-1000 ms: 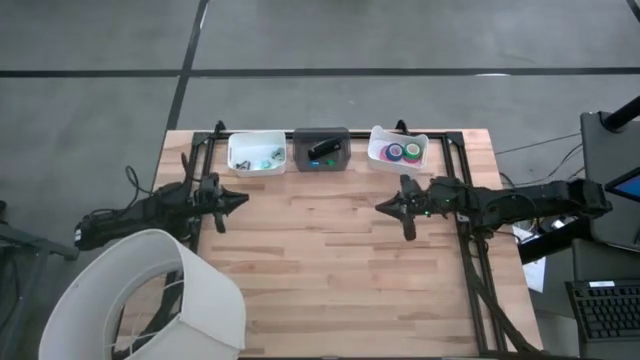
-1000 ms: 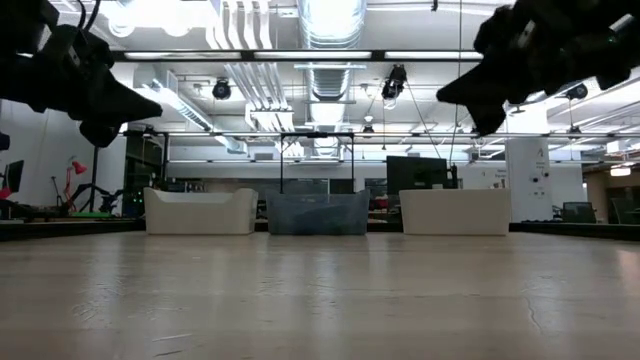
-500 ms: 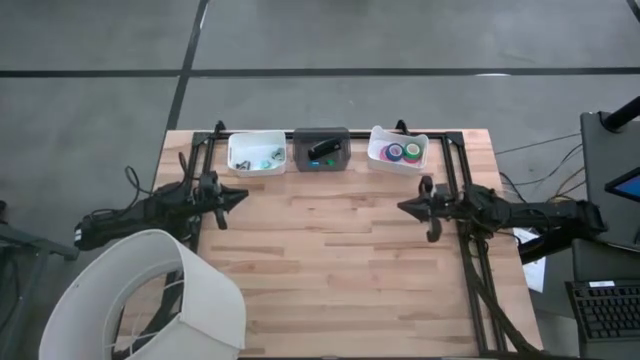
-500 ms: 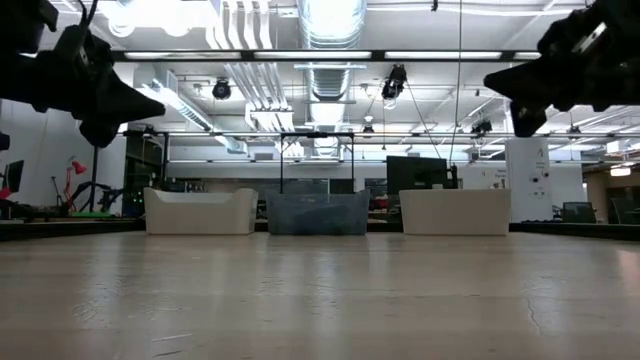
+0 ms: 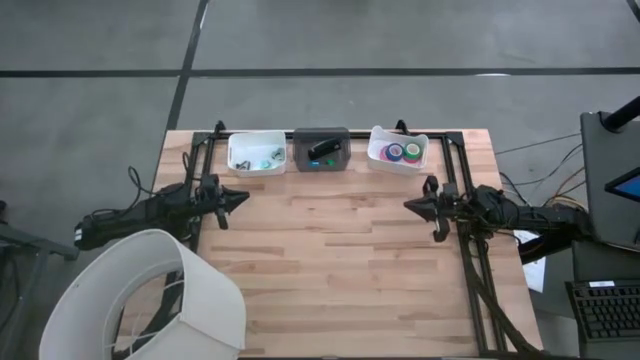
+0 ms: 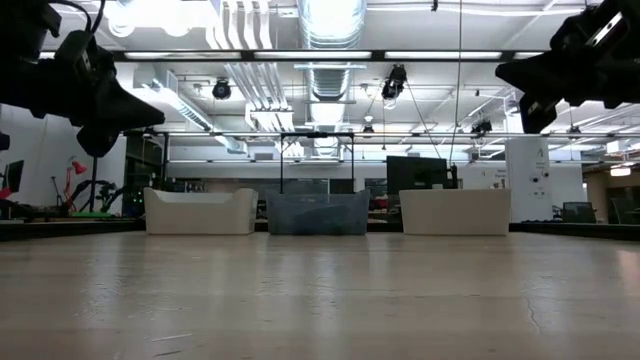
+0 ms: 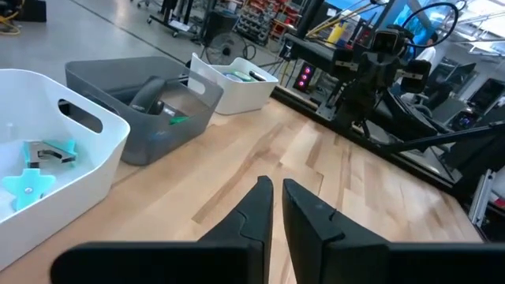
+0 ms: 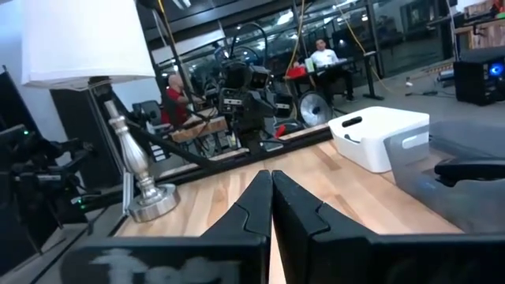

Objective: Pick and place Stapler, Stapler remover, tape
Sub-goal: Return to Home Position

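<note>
Hidden/unclear: the low view shows only the outer walls of the 3 bins at the far bench [image 5: 330,260] edge, not their contents. In the high view the tape [image 5: 398,152] lies in the right white bin [image 5: 400,167]. Pink, blue and green rolls overlap, so the count cannot be fixed. Staple removers [image 7: 46,153]: 2 light blue pieces show in the left white bin [image 7: 102,158] in the left wrist view. The rest are cut off by the picture edge, and from above they are mere specks. 1 dark stapler [image 5: 322,149] lies in the gray bin [image 5: 297,150], which stands between the 2 white bins, with a small green piece beside it.

Arm pose: both arms reach level over the bench, pointing inward at each other, well apart. Left end effector [image 5: 240,198] sits over the bench's left side, fingers [image 7: 256,207] nearly touching, holding nothing. Right end effector [image 5: 410,205] sits over the right side, fingers [image 8: 256,209] pressed together, empty. In the low view both hang high above the surface.

Other: 1 white lampshade [image 5: 150,295] covers the near-left bench corner.
</note>
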